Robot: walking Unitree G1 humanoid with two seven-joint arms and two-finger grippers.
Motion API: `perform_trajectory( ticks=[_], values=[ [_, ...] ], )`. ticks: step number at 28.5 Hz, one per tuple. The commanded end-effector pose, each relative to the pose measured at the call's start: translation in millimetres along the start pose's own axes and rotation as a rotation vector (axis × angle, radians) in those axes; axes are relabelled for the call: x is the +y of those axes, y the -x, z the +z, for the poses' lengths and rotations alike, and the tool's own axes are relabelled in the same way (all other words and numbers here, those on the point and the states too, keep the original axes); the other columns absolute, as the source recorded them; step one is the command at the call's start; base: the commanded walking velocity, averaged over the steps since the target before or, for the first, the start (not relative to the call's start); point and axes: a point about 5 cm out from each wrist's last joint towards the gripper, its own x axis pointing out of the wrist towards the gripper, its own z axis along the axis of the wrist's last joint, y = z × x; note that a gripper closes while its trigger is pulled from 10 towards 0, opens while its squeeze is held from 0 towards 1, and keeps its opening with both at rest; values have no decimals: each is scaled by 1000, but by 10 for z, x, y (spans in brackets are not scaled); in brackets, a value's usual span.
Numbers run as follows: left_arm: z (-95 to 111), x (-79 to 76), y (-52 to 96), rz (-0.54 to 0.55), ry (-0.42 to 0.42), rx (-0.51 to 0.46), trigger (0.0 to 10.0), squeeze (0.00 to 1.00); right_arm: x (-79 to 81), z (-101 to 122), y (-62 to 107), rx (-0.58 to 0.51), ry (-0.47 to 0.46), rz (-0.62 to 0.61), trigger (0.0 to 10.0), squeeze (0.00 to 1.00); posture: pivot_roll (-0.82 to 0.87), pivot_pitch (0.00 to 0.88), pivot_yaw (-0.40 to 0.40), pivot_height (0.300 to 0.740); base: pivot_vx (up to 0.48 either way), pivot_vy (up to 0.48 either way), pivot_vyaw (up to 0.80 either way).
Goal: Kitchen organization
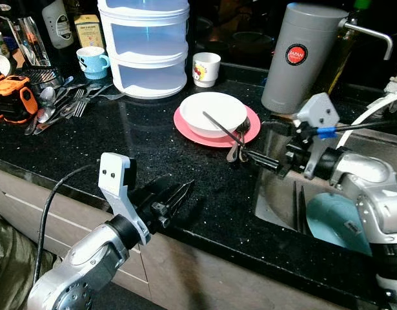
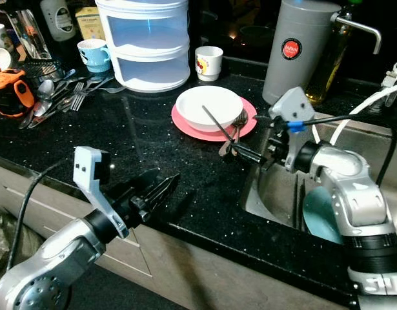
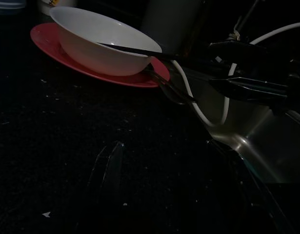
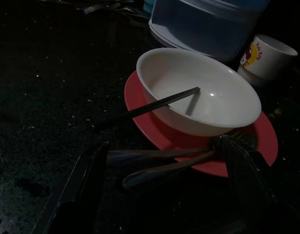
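Overhead, black speckled countertop (image 1: 153, 148) beside steel sink (image 1: 282, 200).

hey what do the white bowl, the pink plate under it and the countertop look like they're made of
White bowl: likely glazed ceramic or melamine; smooth, glossy, with a small highlight inside. Pink plate: looks like plastic or melamine; flat even colour, thin rim, duller sheen. Countertop: polished black stone such as granite, or a lookalike; pale flecks all over and a mirror-like reflection of the container behind it.
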Motion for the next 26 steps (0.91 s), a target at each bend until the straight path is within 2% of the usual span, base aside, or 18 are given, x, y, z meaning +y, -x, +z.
perform_trajectory(
  ticks=[1,3,7,8,9,10,26],
  values=[
    [-20,-7,-14,-2,2,5,10000,0,89,-50,-35,35,-5,34,10000,0,93,0,-8,740,0,0,0],
    [-25,-13,-19,-3,4,4,10000,0,149,-70,-102,34,-20,31,10000,0,95,0,-12,740,0,0,0],
    [-28,-17,-20,-3,5,3,10000,0,140,-96,-155,40,-33,-14,10000,0,97,0,-13,740,0,0,0],
    [-27,-16,-16,-3,5,3,10000,0,120,-100,-164,45,-32,-32,5333,0,99,0,-13,740,0,0,0],
    [-27,-16,-12,-2,4,3,10000,0,106,-104,-169,49,-30,-44,1569,0,99,0,-16,740,0,0,0],
    [-25,-10,-9,0,2,3,10000,0,91,-106,-173,55,-24,-52,0,0,100,0,-16,740,0,0,0],
    [-31,-20,-18,-3,5,2,10000,0,98,-119,-166,84,2,-61,0,0,96,0,-14,740,0,0,0]
  ],
)
